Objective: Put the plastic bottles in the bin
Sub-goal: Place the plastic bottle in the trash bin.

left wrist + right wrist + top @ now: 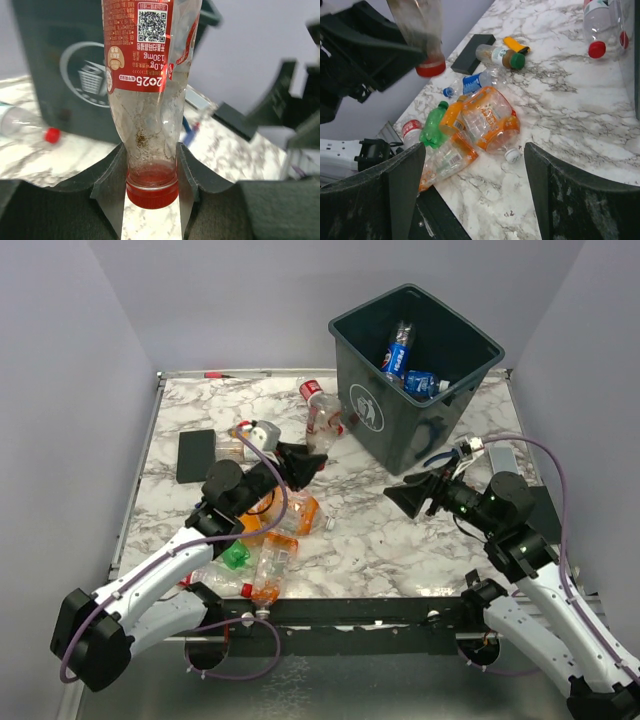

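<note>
1. Left arm: stretched forward over the white marbled table (380, 540). The left gripper (151, 170) is clamped on the neck of a clear plastic bottle with red label and red cap (145, 100), held raised with its body towards the bin.
2. Right arm: bent at the elbow. The right gripper (405, 497) points left across the table, jaws wide apart and empty.
3. Large dark green-grey square plastic bin (400, 430): far right of the table, with two blue-labelled bottles (398, 350) inside.
4. Heap of orange, green and clear plastic bottles (485, 120): near left of the table, beside the left arm.

The red-labelled bottle (145, 75) in the left gripper (151, 155) is cut off at the top edge, and the bin (60, 75) beyond it is blurred. Ahead and right of the right gripper (475, 150), a clear bottle (602, 22) runs past the edge
</note>
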Robot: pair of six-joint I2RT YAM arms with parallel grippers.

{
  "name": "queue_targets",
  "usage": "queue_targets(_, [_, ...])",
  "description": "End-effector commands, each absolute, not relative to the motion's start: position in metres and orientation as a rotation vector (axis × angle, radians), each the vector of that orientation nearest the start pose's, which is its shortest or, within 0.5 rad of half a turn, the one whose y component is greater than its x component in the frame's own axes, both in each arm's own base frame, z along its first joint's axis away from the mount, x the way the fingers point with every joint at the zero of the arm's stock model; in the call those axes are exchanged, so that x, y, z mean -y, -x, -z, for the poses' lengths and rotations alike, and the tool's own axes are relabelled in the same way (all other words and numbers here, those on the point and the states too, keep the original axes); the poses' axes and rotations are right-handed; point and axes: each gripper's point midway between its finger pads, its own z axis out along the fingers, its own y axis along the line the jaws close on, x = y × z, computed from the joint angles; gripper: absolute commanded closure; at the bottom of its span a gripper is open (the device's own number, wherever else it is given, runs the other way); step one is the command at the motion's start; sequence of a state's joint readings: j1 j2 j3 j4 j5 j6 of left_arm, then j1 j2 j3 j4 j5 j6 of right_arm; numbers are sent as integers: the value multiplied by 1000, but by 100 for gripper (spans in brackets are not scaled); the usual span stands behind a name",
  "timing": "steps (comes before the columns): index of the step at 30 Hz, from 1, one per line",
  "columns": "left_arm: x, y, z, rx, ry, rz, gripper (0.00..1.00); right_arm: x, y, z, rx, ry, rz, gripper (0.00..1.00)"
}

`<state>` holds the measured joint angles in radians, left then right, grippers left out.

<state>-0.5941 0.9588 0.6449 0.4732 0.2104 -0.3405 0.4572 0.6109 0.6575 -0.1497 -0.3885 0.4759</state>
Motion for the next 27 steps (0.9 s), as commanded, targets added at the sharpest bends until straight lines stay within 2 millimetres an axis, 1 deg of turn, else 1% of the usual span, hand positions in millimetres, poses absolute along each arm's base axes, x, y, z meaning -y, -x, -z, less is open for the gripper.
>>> queue_targets(1, [282, -237, -313, -1307, -584, 1016, 100, -204, -206, -314, -1612, 322, -1085, 15])
queue_targets(3, [290, -229, -309, -1314, -592, 1073, 100, -204, -207, -323, -1590, 318, -1077, 13])
queue_targets(4, [292, -226, -308, -1315, -590, 1095, 100, -203, -209, -332, -1556, 317, -1073, 12])
queue_targets(7, [293, -215, -312, -1286, -595, 1124, 100, -205, -210, -346, -1518, 330, -1081, 11])
queue_targets(9, [294, -209, -312, -1270, -605, 1131, 100, -210, -208, -354, -1502, 348, -1105, 9])
queue_targets(10, [294, -206, -313, -1265, -612, 1136, 100, -213, -208, -358, -1495, 354, -1117, 6])
queue_targets(11, [295, -204, -313, -1262, -620, 1142, 100, -216, -207, -361, -1493, 356, -1128, 2])
queue_targets(12, [296, -202, -313, -1260, -625, 1147, 100, -219, -208, -363, -1495, 357, -1135, 0])
queue_targets(17, [297, -200, -309, -1266, -630, 1150, 100, -239, -199, -381, -1455, 421, -1155, 0])
queue_targets(18, [298, -199, -309, -1265, -634, 1154, 100, -245, -196, -383, -1454, 443, -1165, 0])
queue_targets(22, [300, -196, -308, -1265, -645, 1161, 100, -266, -194, -383, -1456, 483, -1191, 0])
queue_targets(24, [301, -195, -307, -1266, -647, 1164, 100, -270, -201, -382, -1469, 457, -1170, 0])
queue_targets(27, [302, -192, -307, -1262, -656, 1170, 100, -272, -218, -379, -1507, 391, -1122, 3])
